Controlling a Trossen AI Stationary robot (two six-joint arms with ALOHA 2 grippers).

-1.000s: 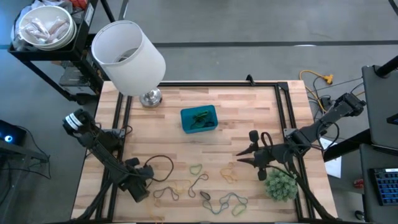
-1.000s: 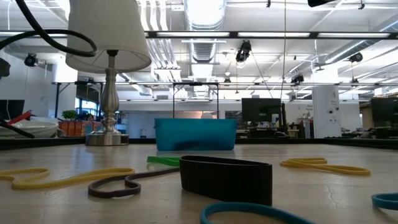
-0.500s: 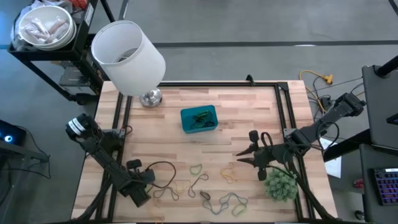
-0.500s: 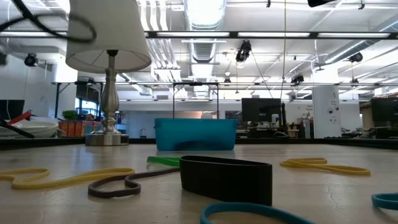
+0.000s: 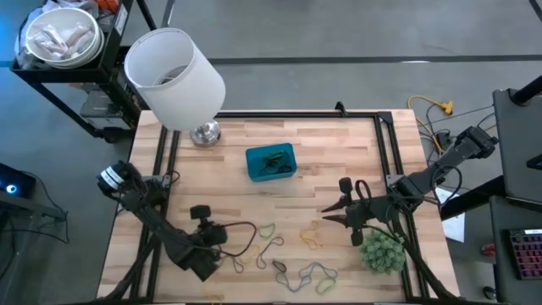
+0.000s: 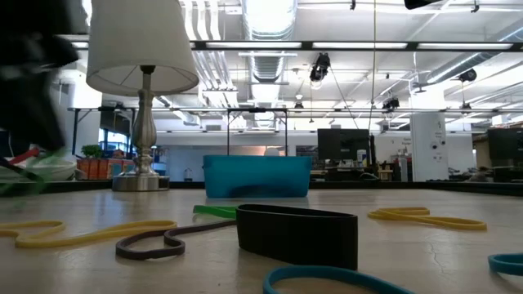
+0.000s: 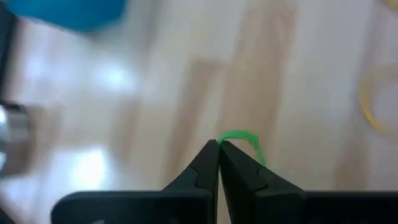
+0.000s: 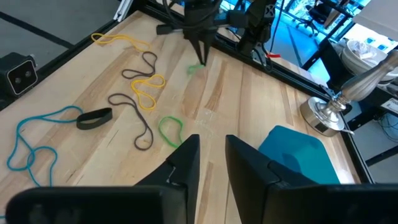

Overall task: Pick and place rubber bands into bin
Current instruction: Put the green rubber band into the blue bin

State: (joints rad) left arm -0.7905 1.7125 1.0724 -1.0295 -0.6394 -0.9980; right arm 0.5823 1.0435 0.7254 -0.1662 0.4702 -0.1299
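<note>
Rubber bands [image 5: 279,254] lie loose before you on the pale butcher-block table [image 5: 339,169]: thin, floppy loops in green, yellow, tan, dark grey and blue, strewn along its near half, with one flat wide black band [image 6: 297,234] standing on edge in the low view. You can see a few green ones already in the bin [image 5: 271,162], a small blue plastic tray with low walls and rounded corners at mid-table, near the metal foot of the white cylindrical lamp [image 5: 175,78]. Your left gripper [image 7: 218,147] has its fingers pressed together on a small green band [image 7: 244,140], a curl of it showing just past the tips. Compared with a second ago, that arm has swung from the table's near left corner inward toward the scattered loops, and its fingers have closed. Your right gripper [image 5: 329,213] sits where it was, over the table's right side beside the bushy green plant ball [image 5: 383,252], fingers [image 8: 184,163] slightly spread and holding nothing.
</note>
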